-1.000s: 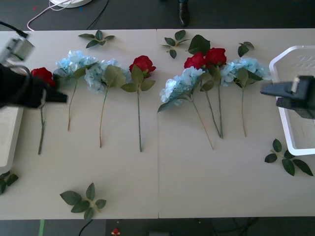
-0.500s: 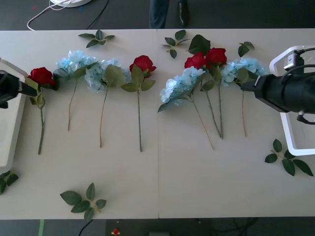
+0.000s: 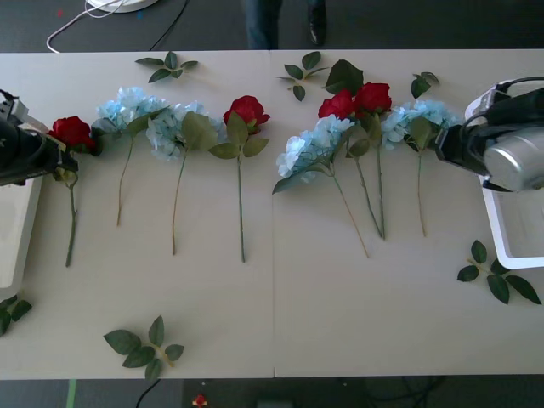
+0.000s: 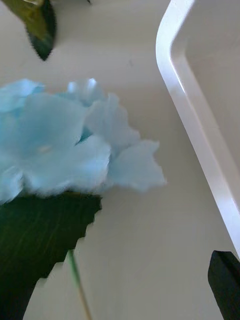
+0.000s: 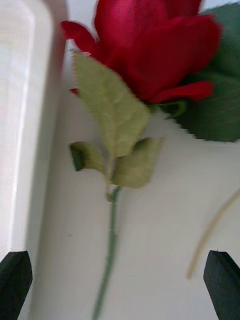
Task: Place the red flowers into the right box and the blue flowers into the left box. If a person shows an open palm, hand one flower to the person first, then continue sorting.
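Note:
Several red flowers (image 3: 246,110) and blue flowers (image 3: 170,123) lie in a row across the table, blooms toward the far edge. My left gripper (image 3: 66,160) hovers open at the leftmost red rose (image 5: 150,50). Its fingers (image 5: 222,280) stand on either side of the stem (image 5: 112,235), beside the left box (image 5: 25,125). My right gripper (image 3: 442,144) hangs by the rightmost blue flower (image 4: 65,140), next to the right box (image 4: 200,115). One of its fingers (image 4: 227,285) sits at the picture's corner, with nothing held.
Loose green leaf sprigs (image 3: 144,344) (image 3: 497,276) (image 3: 168,66) lie scattered on the table. The left box (image 3: 13,242) sits at the table's left edge and the right box (image 3: 510,246) at its right edge. A person's legs (image 3: 263,21) stand beyond the far edge.
My left arm came down to the leftmost rose. My right arm reached toward the rightmost blue flower and turned its wrist. The person's other leg came into view.

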Motion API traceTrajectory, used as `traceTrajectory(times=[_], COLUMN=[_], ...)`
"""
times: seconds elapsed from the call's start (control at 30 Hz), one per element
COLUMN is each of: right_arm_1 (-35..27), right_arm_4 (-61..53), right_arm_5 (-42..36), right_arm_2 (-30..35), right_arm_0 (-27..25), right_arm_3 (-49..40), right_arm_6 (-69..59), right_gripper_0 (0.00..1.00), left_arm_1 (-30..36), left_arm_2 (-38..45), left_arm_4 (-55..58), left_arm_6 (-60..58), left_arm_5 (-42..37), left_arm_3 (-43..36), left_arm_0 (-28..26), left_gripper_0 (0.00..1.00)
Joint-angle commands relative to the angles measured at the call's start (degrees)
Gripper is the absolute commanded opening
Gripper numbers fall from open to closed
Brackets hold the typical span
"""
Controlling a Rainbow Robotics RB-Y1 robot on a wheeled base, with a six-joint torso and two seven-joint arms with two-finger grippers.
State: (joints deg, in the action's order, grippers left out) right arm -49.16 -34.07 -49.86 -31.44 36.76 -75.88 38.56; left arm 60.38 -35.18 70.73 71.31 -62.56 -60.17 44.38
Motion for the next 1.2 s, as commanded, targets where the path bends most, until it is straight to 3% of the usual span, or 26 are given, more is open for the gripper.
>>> traceTrajectory(times=[0.03, 0.47, 0.53, 0.57, 0.6, 0.63, 0.67, 1.2], right_arm_1=[2.8, 7.6, 8.0, 8.1, 8.1, 8.1, 8.1, 8.1], right_arm_4=[0.6, -2.4, -2.8, -2.9, -3.0, -3.2, -3.4, -3.4], right_arm_5=[3.6, 12.8, 14.1, 14.5, 14.7, 14.8, 14.9, 15.3], right_arm_2=[-6.2, -17.9, -18.7, -18.7, -18.8, -18.7, -18.7, -18.7], right_arm_0=[6.7, 13.9, 14.4, 14.4, 14.5, 14.4, 14.4, 14.5], right_arm_3=[6.4, 20.4, 21.9, 22.3, 22.3, 22.3, 22.3, 22.3], right_arm_6=[1.9, 1.1, 1.1, 1.1, 1.1, 1.0, 1.1, 1.3], right_gripper_0=[1.00, 0.98, 0.69, 0.43, 0.29, 0.04, 0.00, 0.00], left_arm_1=[-0.3, -10.2, -10.5, -10.9, -10.9, -11.1, -11.1, -12.7], left_arm_2=[-2.1, -2.1, -2.0, -2.0, -2.0, -2.1, -2.1, -2.1], left_arm_4=[0.3, -1.6, -1.8, -1.8, -1.9, -1.5, -1.4, -2.9], left_arm_6=[-2.0, 0.0, 0.1, 0.2, 0.3, 0.4, 0.5, 1.8], left_arm_5=[2.4, 9.7, 9.7, 9.7, 9.8, 9.8, 9.8, 11.3], left_arm_3=[5.1, 17.9, 17.8, 17.8, 17.8, 17.7, 17.7, 17.5], left_arm_0=[4.5, 7.7, 7.8, 7.7, 7.7, 7.7, 7.8, 5.8], left_gripper_0=[1.00, 1.00, 1.00, 1.00, 1.00, 1.00, 1.00, 1.00])
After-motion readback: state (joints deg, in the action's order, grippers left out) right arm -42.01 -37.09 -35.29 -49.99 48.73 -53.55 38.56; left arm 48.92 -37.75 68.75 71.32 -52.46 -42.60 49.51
